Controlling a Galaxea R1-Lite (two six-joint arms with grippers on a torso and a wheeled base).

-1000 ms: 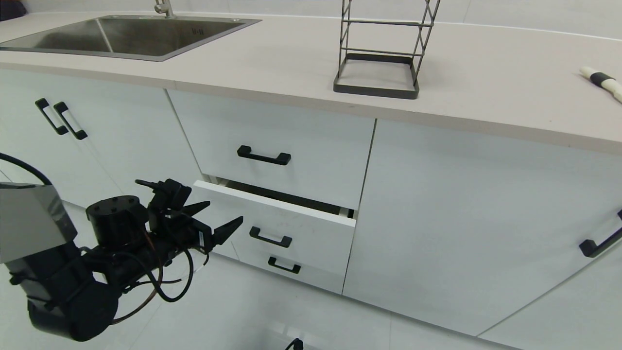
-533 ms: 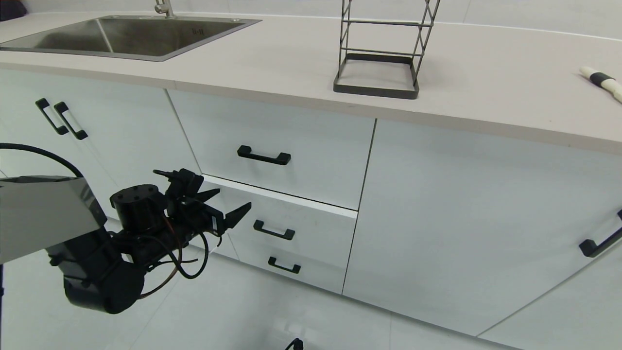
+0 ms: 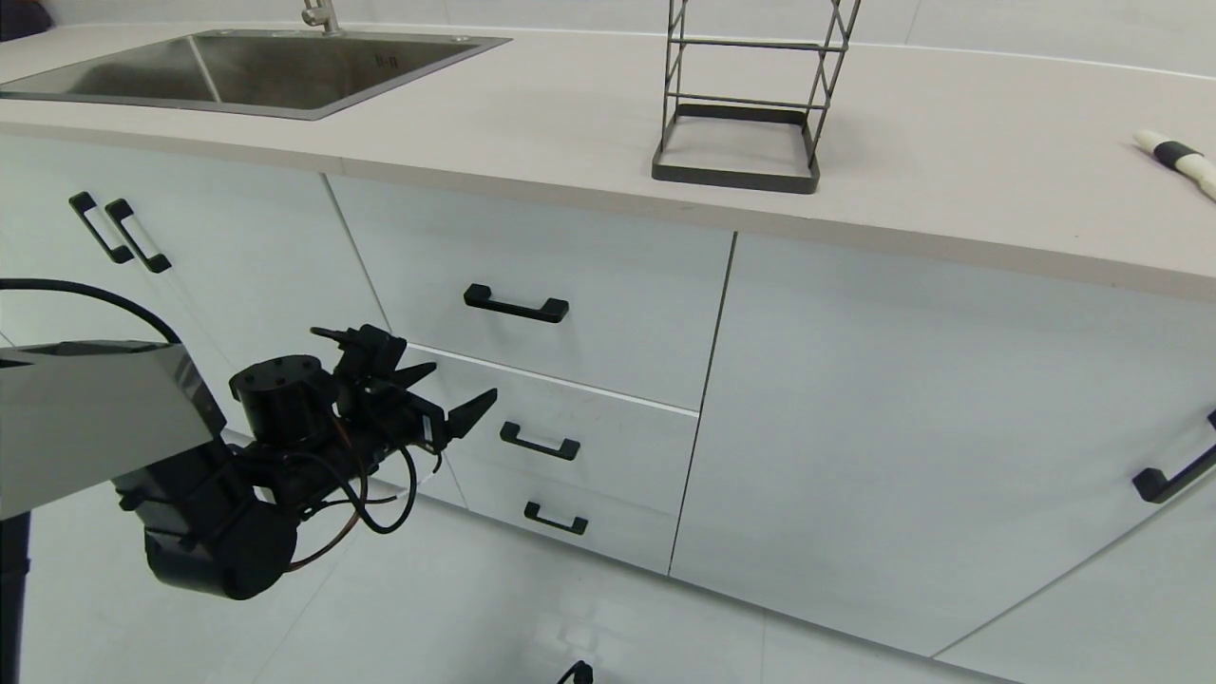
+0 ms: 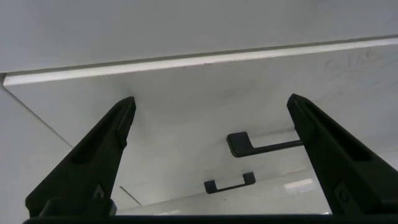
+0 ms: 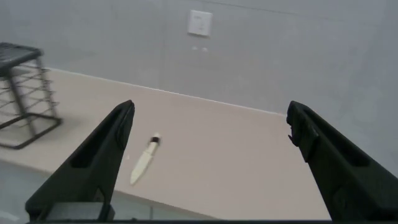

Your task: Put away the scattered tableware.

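A cream utensil with a black band (image 3: 1176, 157) lies on the counter at the far right; in the right wrist view this utensil (image 5: 143, 163) looks like a pale knife, some way beyond my open, empty right gripper (image 5: 211, 107). My left gripper (image 3: 456, 391) is low at the cabinet, open and empty, fingertips right at the upper left part of the middle drawer front (image 3: 589, 427). That drawer front (image 4: 205, 112) sits flush with its neighbours. Its black handle (image 3: 540, 442) is just right of the gripper, and this handle (image 4: 264, 144) is also in the left wrist view.
A dark wire rack (image 3: 736, 123) stands mid-counter and a steel sink (image 3: 237, 66) is sunk in at the back left. Top drawer handle (image 3: 516, 304) and bottom drawer handle (image 3: 556, 519) flank the middle one. Floor lies below the arm.
The middle drawer, slightly open a second ago, is now shut. My left gripper has moved forward with the drawer front.
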